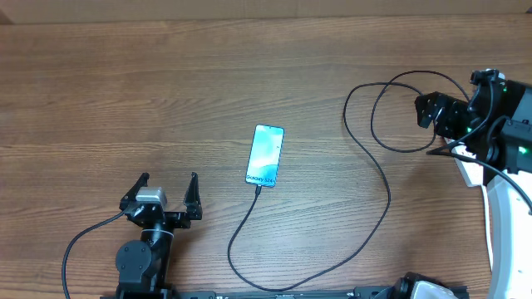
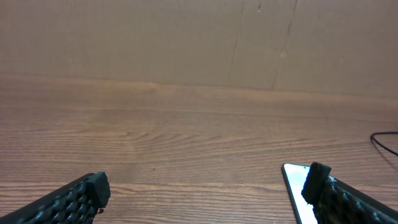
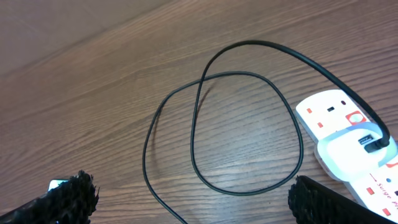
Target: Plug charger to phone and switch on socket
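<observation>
Item: charging set on a wooden table. The phone lay face up near the table's middle, screen lit. The charger met its lower edge, but the connector tip was too small to confirm as seated. The cable ran in a wide sweep and a loose loop to the socket at the right side. There its plug sat in a white adapter on the strip. Left gripper: jaws spread wide, holding nothing, just left of the phone. Right gripper: jaws spread wide, holding nothing, hovering over the cable loop beside the socket. Step judged in hand: switching on. Recommended handling: close the jaws first, lower one tip onto the red switch nearest the occupied outlet, press squarely, and avoid snagging the loop or dragging the strip. Not determinable: which switch governed that outlet, the switch positions, and the socket's far end (cut off at the frame edge, and under the arm in the overhead view).
</observation>
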`<move>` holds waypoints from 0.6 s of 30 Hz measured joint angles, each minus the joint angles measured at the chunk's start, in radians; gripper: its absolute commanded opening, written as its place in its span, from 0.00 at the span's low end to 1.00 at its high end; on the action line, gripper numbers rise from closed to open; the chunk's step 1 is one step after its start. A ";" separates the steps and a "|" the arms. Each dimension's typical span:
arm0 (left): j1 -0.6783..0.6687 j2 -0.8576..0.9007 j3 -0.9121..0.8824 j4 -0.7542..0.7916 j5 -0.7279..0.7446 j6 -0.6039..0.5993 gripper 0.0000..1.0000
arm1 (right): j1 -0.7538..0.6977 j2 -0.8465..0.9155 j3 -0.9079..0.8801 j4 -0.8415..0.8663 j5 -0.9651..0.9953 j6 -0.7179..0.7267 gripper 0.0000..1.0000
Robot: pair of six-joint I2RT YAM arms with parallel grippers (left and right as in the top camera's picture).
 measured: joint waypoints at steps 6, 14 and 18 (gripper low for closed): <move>0.000 0.000 0.000 0.000 0.000 0.000 0.99 | 0.001 0.000 0.000 0.000 -0.001 0.000 1.00; 0.000 0.000 0.000 0.000 0.000 0.000 0.99 | 0.001 0.000 0.000 -0.019 0.048 0.000 1.00; 0.000 0.000 0.000 0.000 0.000 0.000 1.00 | 0.020 0.000 -0.002 -0.127 0.099 -0.023 1.00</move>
